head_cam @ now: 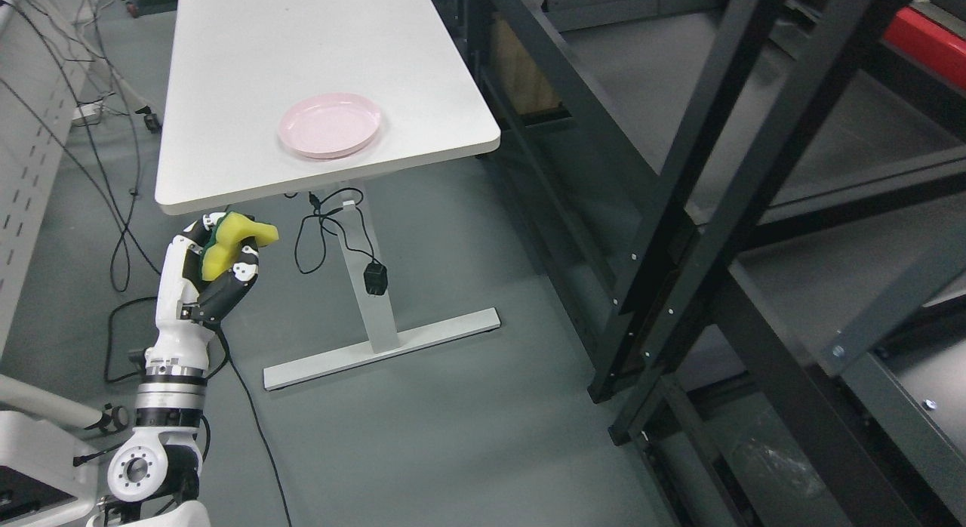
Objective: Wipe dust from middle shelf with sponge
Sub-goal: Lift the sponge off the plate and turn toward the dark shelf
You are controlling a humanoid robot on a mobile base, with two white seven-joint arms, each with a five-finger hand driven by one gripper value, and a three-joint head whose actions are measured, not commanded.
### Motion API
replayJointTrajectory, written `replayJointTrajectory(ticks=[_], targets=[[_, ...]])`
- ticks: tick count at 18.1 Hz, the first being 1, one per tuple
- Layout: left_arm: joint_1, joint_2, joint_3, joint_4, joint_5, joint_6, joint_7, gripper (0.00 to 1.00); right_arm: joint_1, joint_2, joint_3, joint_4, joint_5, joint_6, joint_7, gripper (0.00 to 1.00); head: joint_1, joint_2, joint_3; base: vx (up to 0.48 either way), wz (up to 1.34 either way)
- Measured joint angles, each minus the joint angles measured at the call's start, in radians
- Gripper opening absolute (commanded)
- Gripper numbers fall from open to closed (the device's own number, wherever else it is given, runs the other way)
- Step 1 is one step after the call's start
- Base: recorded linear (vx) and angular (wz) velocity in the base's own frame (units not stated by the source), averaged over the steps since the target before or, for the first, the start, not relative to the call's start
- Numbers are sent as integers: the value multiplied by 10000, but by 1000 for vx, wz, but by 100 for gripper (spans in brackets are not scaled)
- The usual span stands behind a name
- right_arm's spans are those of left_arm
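Note:
My left hand (219,259) is raised at the lower left, just below the near edge of the white table (249,66). Its fingers are curled tight around a yellow sponge (234,240) with a green backing, squeezing it out of shape. The dark metal shelving rack (724,210) stands at the right, well away from the hand, with grey shelf boards (868,278) at several levels. My right arm does not show.
A pink plate (330,124) lies near the table's front edge. Black cables (332,232) hang under the table and trail over the grey floor at the left. The table's foot bar (385,346) lies on the floor between hand and rack.

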Motion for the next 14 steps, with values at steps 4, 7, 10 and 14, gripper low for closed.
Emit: replayJointTrajectory(ticks=[4, 7, 10, 14], targets=[[22, -8, -167, -90, 14, -13, 11, 1, -6, 0, 0, 0, 0, 0, 0, 100, 0, 0, 0, -111, -483], [28, -11, -340, -129, 35, -104, 25, 1, -5, 0, 0, 0, 0, 0, 0, 100, 0, 0, 0, -90, -551], [31, -13, -558, -163, 47, -138, 51, 1, -6, 0, 0, 0, 0, 0, 0, 100, 0, 0, 0, -94, -610], [34, -16, -1010, -201, 57, -160, 52, 1, 0, 0, -1, 0, 0, 0, 0, 100, 0, 0, 0, -73, -606]])
